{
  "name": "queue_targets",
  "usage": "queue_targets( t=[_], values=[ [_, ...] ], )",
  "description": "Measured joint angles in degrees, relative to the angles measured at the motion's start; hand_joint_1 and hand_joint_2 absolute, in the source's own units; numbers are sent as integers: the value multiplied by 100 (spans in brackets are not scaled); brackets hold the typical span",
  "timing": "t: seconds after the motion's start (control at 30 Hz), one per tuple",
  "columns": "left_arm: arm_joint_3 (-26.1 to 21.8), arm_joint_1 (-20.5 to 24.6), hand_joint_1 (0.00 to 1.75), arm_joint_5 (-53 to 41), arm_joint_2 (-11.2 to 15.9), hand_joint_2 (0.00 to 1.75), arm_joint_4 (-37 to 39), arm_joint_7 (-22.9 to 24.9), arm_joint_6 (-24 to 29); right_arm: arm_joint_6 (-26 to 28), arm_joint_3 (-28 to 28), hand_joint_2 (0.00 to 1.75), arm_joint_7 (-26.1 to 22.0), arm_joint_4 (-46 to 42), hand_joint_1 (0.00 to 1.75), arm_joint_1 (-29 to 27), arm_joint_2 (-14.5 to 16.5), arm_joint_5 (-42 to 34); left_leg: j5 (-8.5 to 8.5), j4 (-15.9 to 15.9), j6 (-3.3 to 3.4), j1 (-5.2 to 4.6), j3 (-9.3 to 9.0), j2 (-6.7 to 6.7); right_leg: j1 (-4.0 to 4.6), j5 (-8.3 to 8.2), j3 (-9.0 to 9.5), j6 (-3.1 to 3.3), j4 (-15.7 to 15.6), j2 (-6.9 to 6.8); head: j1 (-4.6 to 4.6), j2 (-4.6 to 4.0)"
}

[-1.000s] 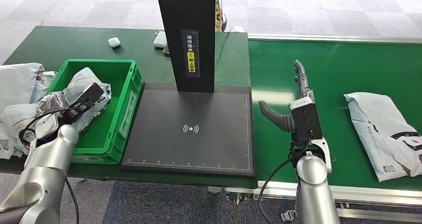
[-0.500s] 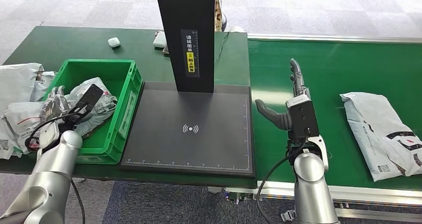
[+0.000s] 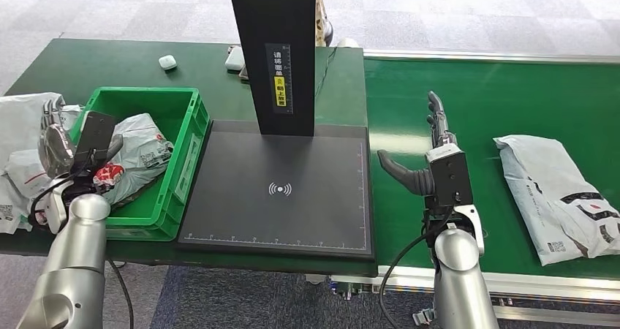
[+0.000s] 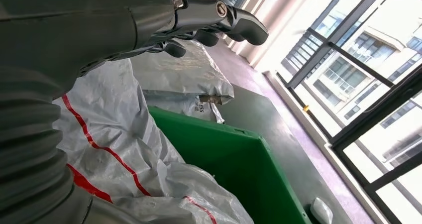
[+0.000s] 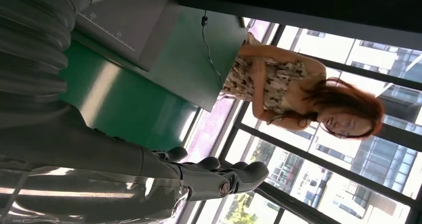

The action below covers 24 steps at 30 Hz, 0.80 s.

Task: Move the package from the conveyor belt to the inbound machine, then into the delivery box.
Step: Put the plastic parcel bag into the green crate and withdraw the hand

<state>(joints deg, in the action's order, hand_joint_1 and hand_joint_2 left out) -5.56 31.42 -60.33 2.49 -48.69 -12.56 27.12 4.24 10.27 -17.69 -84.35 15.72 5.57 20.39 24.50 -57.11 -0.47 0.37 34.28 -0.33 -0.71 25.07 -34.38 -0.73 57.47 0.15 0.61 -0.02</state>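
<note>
A grey-white package (image 3: 559, 197) lies on the green conveyor belt (image 3: 497, 102), to the right of my right hand (image 3: 439, 164). That hand is open above the belt, thumb out toward the scanner, and holds nothing; the right wrist view shows its hand (image 5: 149, 169) the same way. Another grey package with red marks (image 3: 139, 150) lies in the green delivery box (image 3: 194, 135). My left hand (image 3: 69, 142) is raised over the box's left rim, fingers spread and holding nothing. The left wrist view has this hand (image 4: 149, 20) above the package (image 4: 124, 149). The inbound machine's black plate (image 3: 281, 190) is bare.
The machine's black column (image 3: 274, 51) rises behind the plate. More white packages (image 3: 22, 139) are heaped left of the box. A small white case (image 3: 167, 62) and a white device (image 3: 235, 57) lie at the table's back. A person (image 5: 298, 94) stands beyond the table.
My left hand drew back leftward from over the box, leaving the grey package inside. The package on the belt drifted left toward my right hand, which barely moved.
</note>
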Motion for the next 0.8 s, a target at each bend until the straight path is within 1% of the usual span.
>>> queue_targets(
  t=[0.03,0.07,0.1,0.13,0.2,0.23,0.3,0.37,0.43,0.5,0.57,0.67,0.8],
  values=[
    [-6,-26,0,190,-9,175,-44,-134,-28,-5,0,175,-8,1,0,-1,0,-32,0,0,0,0,0,0,0,0,0,0,0,0,1,0],
    [-20,-74,0,536,-26,175,-117,-374,-105,-16,0,175,-23,3,0,0,0,-92,0,0,0,0,0,0,1,0,1,0,0,1,1,0],
    [-42,-155,0,1119,-54,175,-242,-717,-252,-33,0,175,-52,12,0,0,-1,-186,0,0,-1,0,0,1,1,0,1,0,0,2,1,0],
    [-64,-273,0,1912,-100,175,-428,-1098,-489,-55,1,175,-96,33,0,4,-1,-310,1,0,-1,0,0,1,0,0,1,1,0,3,1,0],
    [-87,-615,0,3725,-236,175,-921,-1683,-1156,-93,11,175,-190,122,0,16,-2,-555,4,1,0,0,0,3,-2,2,0,1,0,5,0,0],
    [-80,-817,0,4526,-317,175,-1186,-1838,-1538,-105,23,175,-226,185,0,21,-2,-648,7,1,1,0,0,3,-2,4,0,0,-1,5,1,0],
    [-26,-1194,0,5569,-457,175,-1629,-1955,-2210,-140,56,175,-247,309,0,26,-2,-763,11,1,3,0,2,0,-2,8,0,-4,-5,1,-1,0],
    [103,-1476,0,6002,-556,175,-1907,-1922,-2751,-259,96,175,-162,435,0,23,-2,-859,14,0,6,0,2,-3,-2,11,2,-8,-9,-4,-1,0],
    [322,-1702,0,6208,-643,175,-2050,-1837,-3243,-415,139,175,-8,608,0,5,-2,-963,16,0,8,0,2,-4,-2,12,5,-9,-10,-5,1,0],
    [563,-1894,0,6331,-730,175,-2091,-1756,-3574,-506,162,175,88,813,0,-42,-2,-1058,17,0,9,0,1,-4,-3,12,6,-10,-10,-5,0,0],
    [769,-2051,0,6418,-819,175,-2093,-1713,-3769,-532,164,175,53,981,0,-124,-1,-1130,17,0,9,0,1,-4,-4,11,6,-10,-10,-6,-1,0],
    [1014,-2206,0,6587,-943,175,-2091,-1699,-4038,-534,164,175,-122,1093,0,-258,7,-1146,18,-1,10,-1,2,-4,-4,11,6,-10,-10,-5,0,0],
    [1204,-2294,0,6638,-1029,175,-2090,-1621,-4173,-537,159,175,-98,1109,0,-365,11,-1048,19,-1,10,-2,1,-3,-2,12,5,-10,-11,-4,2,0]
  ],
)
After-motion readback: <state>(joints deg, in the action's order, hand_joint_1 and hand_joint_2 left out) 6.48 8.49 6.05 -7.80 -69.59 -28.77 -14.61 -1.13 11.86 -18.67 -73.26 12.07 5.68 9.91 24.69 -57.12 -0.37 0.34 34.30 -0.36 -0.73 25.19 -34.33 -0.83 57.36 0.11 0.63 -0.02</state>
